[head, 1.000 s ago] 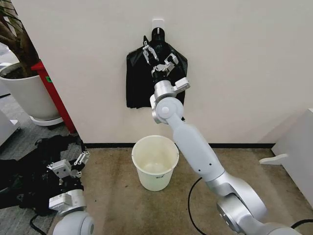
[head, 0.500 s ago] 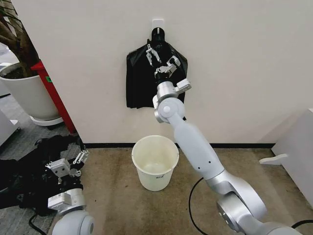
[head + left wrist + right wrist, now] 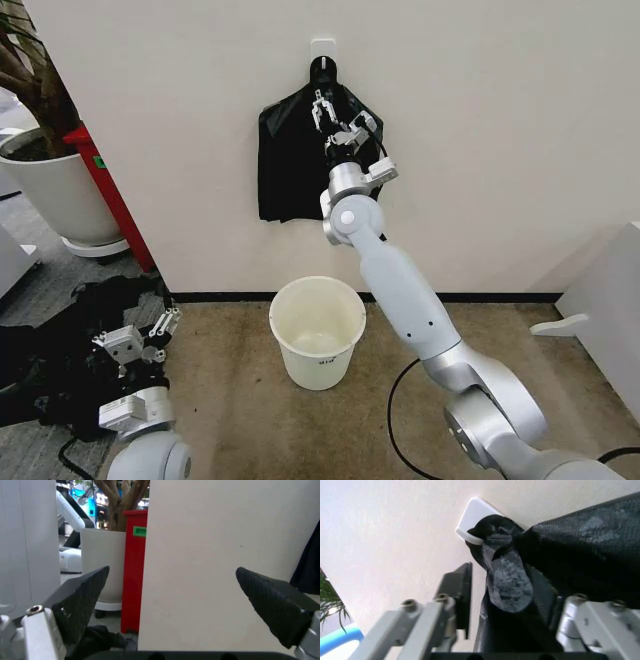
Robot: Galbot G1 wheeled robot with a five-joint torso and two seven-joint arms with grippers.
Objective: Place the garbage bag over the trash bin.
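Note:
The trash bin (image 3: 292, 352), a cream-white bucket, stands upright on the carpet against the wall. Above it a flat black bundle (image 3: 283, 165) hangs from a white wall hook (image 3: 322, 45). My right gripper (image 3: 332, 112) is raised to the bundle's narrow top, just under the hook. In the right wrist view it (image 3: 507, 600) is closing, one finger on each side of the twisted black neck (image 3: 502, 573). The bundle is the garbage bag; it is in plain view. My left gripper (image 3: 142, 335) waits low at the left, open (image 3: 175, 592) and holding nothing.
A matte black heap (image 3: 55, 345) lies on the floor beside the left arm. A white plant pot (image 3: 55, 190) and a red panel (image 3: 112, 200) stand at the left wall corner. White furniture (image 3: 605, 300) is at the right, a dark cable (image 3: 392, 405) on the carpet.
My right gripper has moved to the right along the hanging bundle. The left arm has barely moved.

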